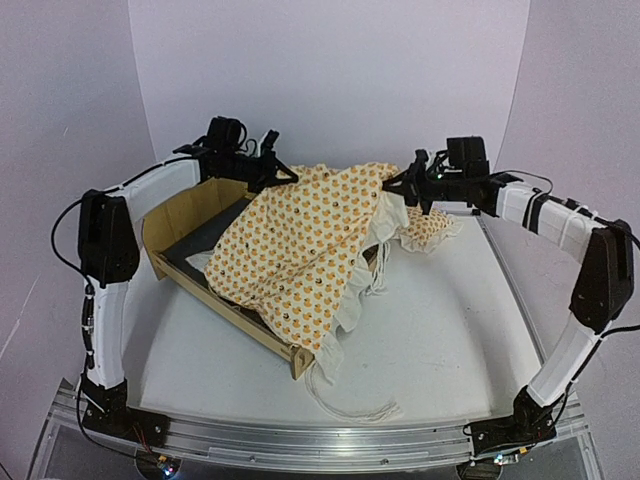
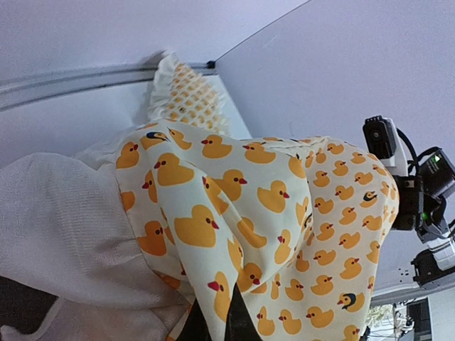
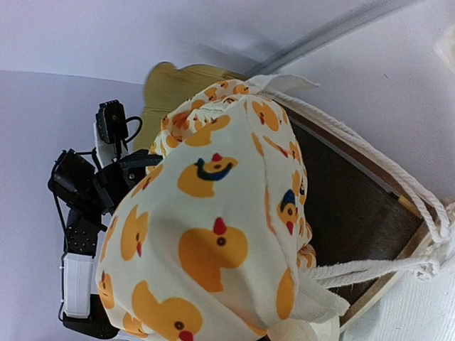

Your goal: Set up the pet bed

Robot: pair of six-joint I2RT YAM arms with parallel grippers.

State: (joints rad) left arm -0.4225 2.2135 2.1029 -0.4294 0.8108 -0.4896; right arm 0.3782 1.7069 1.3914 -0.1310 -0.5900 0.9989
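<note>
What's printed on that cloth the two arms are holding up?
Yellow-orange ducks on cream; the bedding shows best in the left wrist view.

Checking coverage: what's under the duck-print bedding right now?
The pet bed: its dark base panel and near side rail show at the left. The rest of the base is hidden under the bedding.

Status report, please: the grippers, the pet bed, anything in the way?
Left gripper, right gripper: both shut on bedding, lifted. Bedding hangs over pet bed, not flat yet. Pillow lies on table, beside bed.
</note>
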